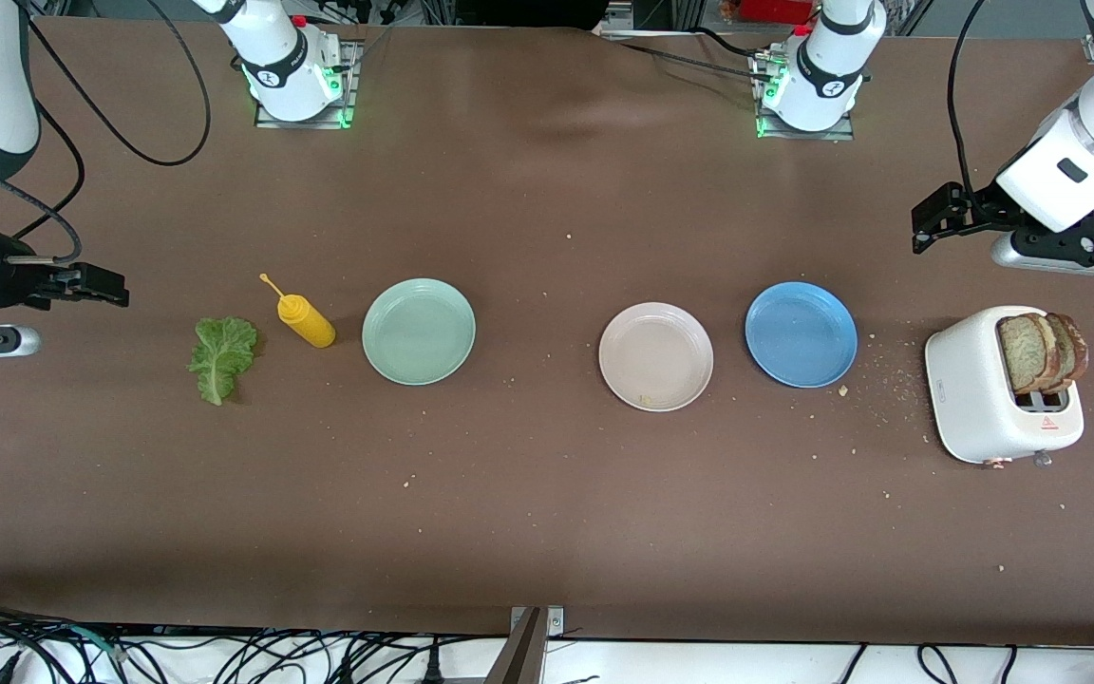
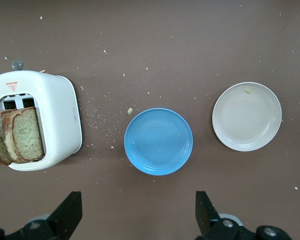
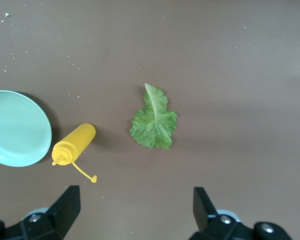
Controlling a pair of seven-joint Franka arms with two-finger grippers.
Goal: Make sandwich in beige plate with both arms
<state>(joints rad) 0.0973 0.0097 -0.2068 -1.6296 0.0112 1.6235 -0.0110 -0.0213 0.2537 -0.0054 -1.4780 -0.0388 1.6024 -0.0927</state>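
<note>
The beige plate [image 1: 655,356] lies empty mid-table; it also shows in the left wrist view [image 2: 247,116]. Two bread slices [image 1: 1041,352] stand in a white toaster [image 1: 993,389] at the left arm's end, also seen in the left wrist view [image 2: 17,135]. A green lettuce leaf [image 1: 221,357] lies on the table at the right arm's end, also in the right wrist view [image 3: 154,121]. My left gripper [image 1: 932,220] is open and empty above the table near the toaster. My right gripper [image 1: 96,285] is open and empty above the table near the lettuce.
A blue plate [image 1: 801,333] lies between the beige plate and the toaster. A mint-green plate [image 1: 418,331] and a yellow squeeze bottle [image 1: 304,318] lying on its side sit beside the lettuce. Crumbs are scattered around the toaster.
</note>
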